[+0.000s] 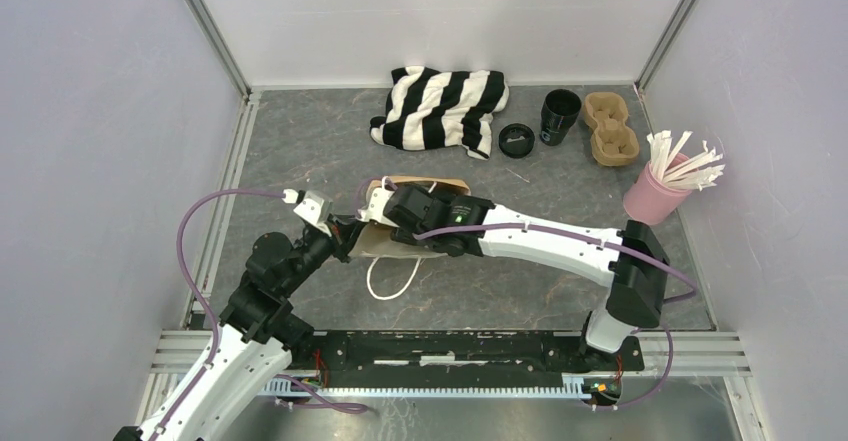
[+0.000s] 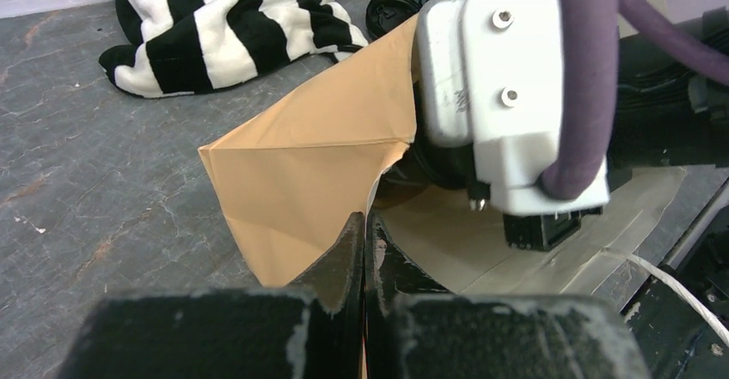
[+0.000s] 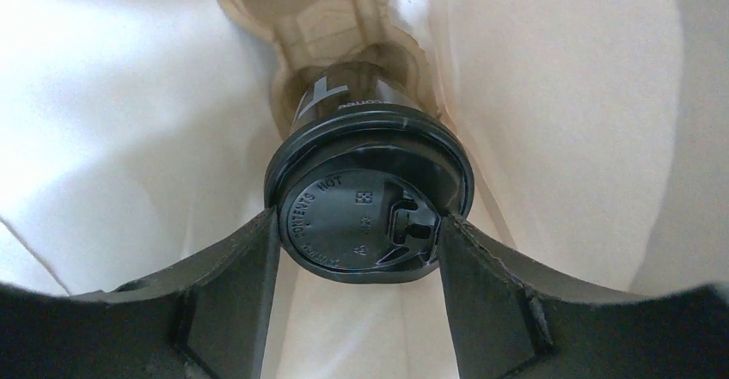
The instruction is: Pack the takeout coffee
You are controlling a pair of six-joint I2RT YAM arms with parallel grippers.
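The takeout coffee (image 3: 365, 216), a black cup with a black lid, is inside the brown paper bag (image 2: 309, 155). It sits against a brown pulp carrier (image 3: 331, 18) deeper in the bag. My right gripper (image 3: 358, 223) reaches into the bag, its two fingers pressed on either side of the lid. In the top view the right wrist (image 1: 430, 211) covers the bag's mouth, so the cup is hidden there. My left gripper (image 2: 365, 224) is shut on the bag's edge and holds that edge up.
At the back lie a black-and-white striped cloth (image 1: 440, 108), a loose black lid (image 1: 517, 140), a lidless black cup (image 1: 560, 116) and a pulp cup carrier (image 1: 611, 128). A pink cup of white sticks (image 1: 655, 193) stands at the right. The bag's white handle (image 1: 392, 279) loops toward me.
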